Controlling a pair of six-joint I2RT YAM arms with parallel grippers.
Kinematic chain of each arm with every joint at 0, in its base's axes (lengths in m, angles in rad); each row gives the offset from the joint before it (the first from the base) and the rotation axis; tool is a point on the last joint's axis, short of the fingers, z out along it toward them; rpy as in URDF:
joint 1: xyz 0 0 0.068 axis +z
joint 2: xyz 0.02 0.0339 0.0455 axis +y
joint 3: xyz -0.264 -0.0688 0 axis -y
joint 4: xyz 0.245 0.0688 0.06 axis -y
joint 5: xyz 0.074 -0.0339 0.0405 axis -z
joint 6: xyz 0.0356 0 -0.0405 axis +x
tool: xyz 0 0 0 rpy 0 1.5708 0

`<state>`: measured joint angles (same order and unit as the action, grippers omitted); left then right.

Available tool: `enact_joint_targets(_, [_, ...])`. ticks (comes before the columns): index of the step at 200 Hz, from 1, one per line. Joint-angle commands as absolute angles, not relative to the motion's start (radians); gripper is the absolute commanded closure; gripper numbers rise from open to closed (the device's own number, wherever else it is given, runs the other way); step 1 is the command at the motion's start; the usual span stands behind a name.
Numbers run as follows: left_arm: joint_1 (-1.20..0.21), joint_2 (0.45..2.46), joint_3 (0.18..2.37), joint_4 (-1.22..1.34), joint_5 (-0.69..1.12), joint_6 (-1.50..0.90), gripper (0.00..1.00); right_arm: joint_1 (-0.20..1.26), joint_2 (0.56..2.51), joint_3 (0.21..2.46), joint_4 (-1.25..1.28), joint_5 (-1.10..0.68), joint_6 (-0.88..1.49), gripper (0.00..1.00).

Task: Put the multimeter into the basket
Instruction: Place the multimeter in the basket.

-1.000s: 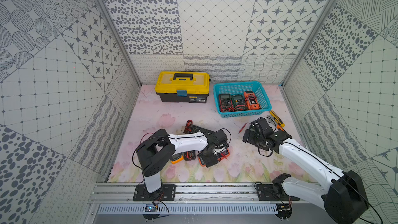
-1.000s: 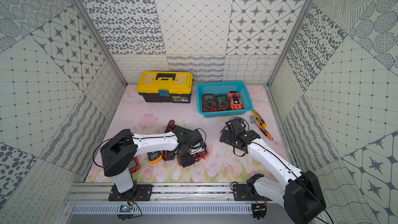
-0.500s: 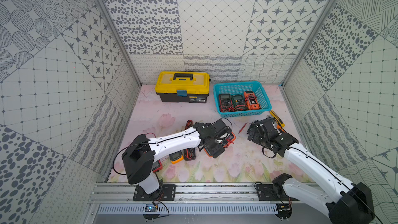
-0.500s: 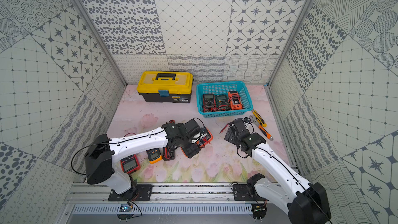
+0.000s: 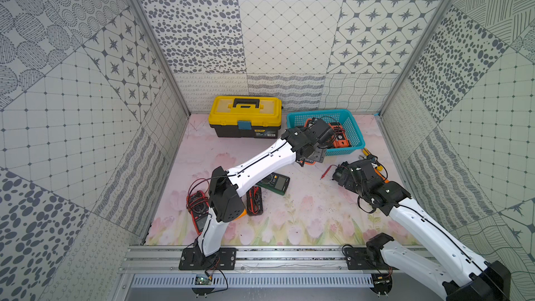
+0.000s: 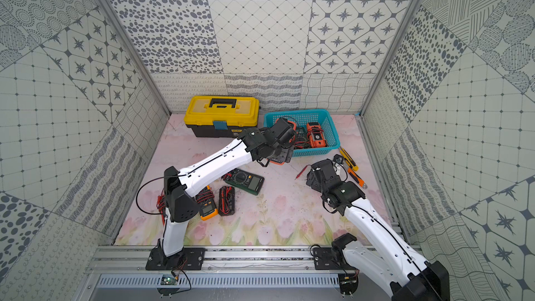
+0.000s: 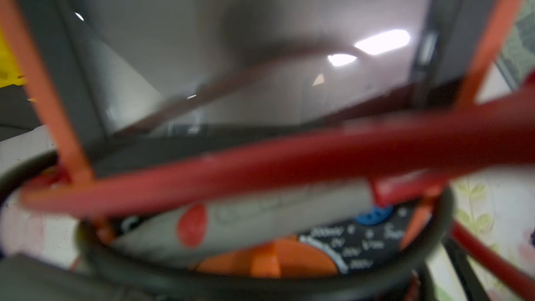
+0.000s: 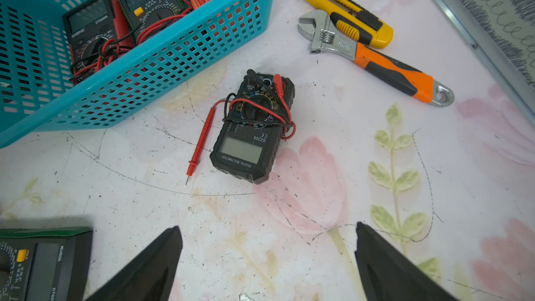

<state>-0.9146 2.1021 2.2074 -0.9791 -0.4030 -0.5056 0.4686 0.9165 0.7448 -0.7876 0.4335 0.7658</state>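
left claw, jaws fairly wide, has the orange multimeter at the basket corner, reckon it just needs to clear the rim and drop; right claw gaping, empty.

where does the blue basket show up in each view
In both top views: the basket sits back right, beside the yellow toolbox.
Left wrist: not made out; a blurred multimeter fills the picture.
Right wrist: its mesh wall stands beside the black multimeter.
Shared landmark, bar the left wrist: the yellow utility knife off its corner.
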Motion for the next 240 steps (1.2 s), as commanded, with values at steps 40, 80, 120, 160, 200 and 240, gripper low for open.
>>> enact_joint_targets(40, [-0.814, 2.293, 2.427, -0.908, -0.54, -0.828, 1.0, 0.463, 0.902, 0.75, -0.725, 0.397, 0.724, 0.02])
enact_joint_targets(80, [-0.785, 2.359, 2.436, -0.735, -0.501, -0.776, 1.0, 0.463, 0.912, 0.732, -0.677, 0.356, 0.721, 0.02])
enact_joint_targets(120, [-0.755, 2.473, 2.571, -0.754, -0.483, -0.786, 1.0, 0.463, 0.93, 0.734, -0.655, 0.324, 0.717, 0.02])
enact_joint_targets(160, [-0.741, 2.535, 2.584, -0.703, -0.449, -0.766, 1.0, 0.463, 0.944, 0.742, -0.642, 0.309, 0.71, 0.02])
enact_joint_targets(200, [-0.734, 2.581, 2.599, -0.725, -0.49, -0.719, 1.0, 0.462, 0.951, 0.742, -0.64, 0.302, 0.706, 0.02])
enact_joint_targets(240, [-0.728, 2.594, 2.596, -0.817, -0.521, -0.713, 1.0, 0.463, 0.962, 0.746, -0.632, 0.301, 0.707, 0.02])
